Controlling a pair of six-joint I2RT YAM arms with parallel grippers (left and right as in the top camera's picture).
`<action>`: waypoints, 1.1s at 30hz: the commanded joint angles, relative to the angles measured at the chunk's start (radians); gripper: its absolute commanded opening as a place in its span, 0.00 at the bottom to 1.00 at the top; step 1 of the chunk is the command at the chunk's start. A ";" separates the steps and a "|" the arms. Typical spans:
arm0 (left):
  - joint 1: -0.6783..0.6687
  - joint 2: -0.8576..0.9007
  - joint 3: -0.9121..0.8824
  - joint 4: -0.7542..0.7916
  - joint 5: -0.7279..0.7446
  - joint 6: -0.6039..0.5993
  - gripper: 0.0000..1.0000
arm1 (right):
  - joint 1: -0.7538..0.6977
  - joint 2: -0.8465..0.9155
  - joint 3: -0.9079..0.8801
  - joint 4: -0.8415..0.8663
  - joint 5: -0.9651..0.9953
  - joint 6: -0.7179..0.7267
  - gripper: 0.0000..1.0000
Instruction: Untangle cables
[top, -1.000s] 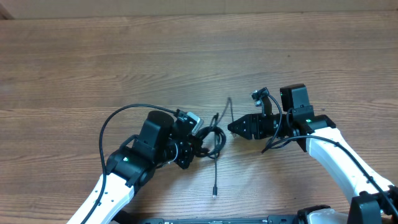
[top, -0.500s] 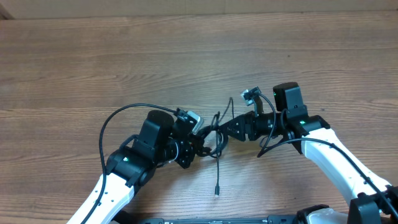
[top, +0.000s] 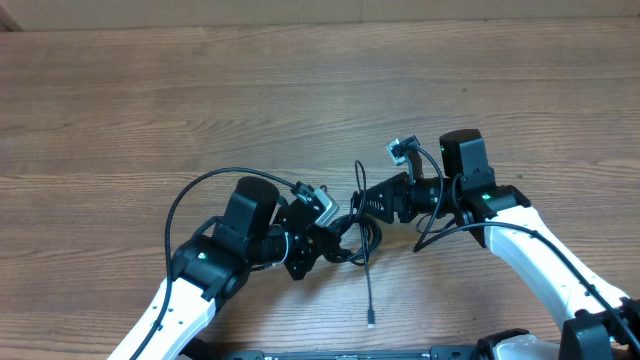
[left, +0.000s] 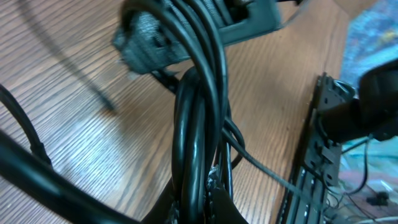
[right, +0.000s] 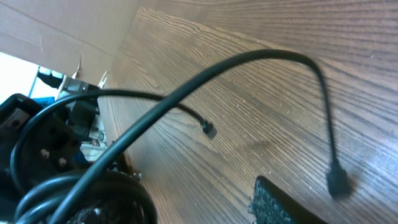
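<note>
Cables (top: 352, 230): thin black cords, bunched into a loose knot of loops a little toward 6 o'clock from the centre of the surface (top: 300, 90), brown and wood-grained. Knot lodged between the two tools. One strand (top: 368, 280) dropping out of the knot toward 6 o'clock, hanging above the wood, ending in a small plug (top: 370, 322) near the front edge. Another short strand (top: 359, 175) poking out of the knot toward 12 o'clock.

Left tool (top: 325, 238): at 9 o'clock of the knot, pointing toward 3 o'clock. Fingers together, clamped on cables. In left wrist view, several glossy strands side by side, running from between the fingertips at 6 o'clock of the frame up to 12 o'clock.

Right tool (top: 364, 203): at 2 o'clock of the knot, pointing toward 9 o'clock. Fingers apart, straddling the upper part of the loops, with a textured pad (left: 149, 37) on one side of the strands and a dark finger on the other, as seen in left wrist view. Contact with the strands: not discernible. In right wrist view, coiled loops at 8 o'clock, one strand arching across the wood to a plug end at 4 o'clock.

Left arm (top: 200, 265) and right arm (top: 530, 240): white and black, entering from 7 and 4 o'clock. Thicker black wire (top: 175, 205) looping off the left arm.
</note>
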 joint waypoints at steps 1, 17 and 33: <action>-0.008 -0.005 0.006 0.004 0.120 0.074 0.04 | 0.003 0.002 -0.002 0.013 0.073 0.026 0.54; -0.008 -0.005 0.006 0.003 0.480 0.332 0.05 | 0.002 0.002 -0.002 0.048 0.575 0.225 0.48; -0.008 -0.005 0.006 -0.072 -0.145 -0.055 0.04 | -0.071 0.002 -0.002 -0.133 0.706 0.288 0.68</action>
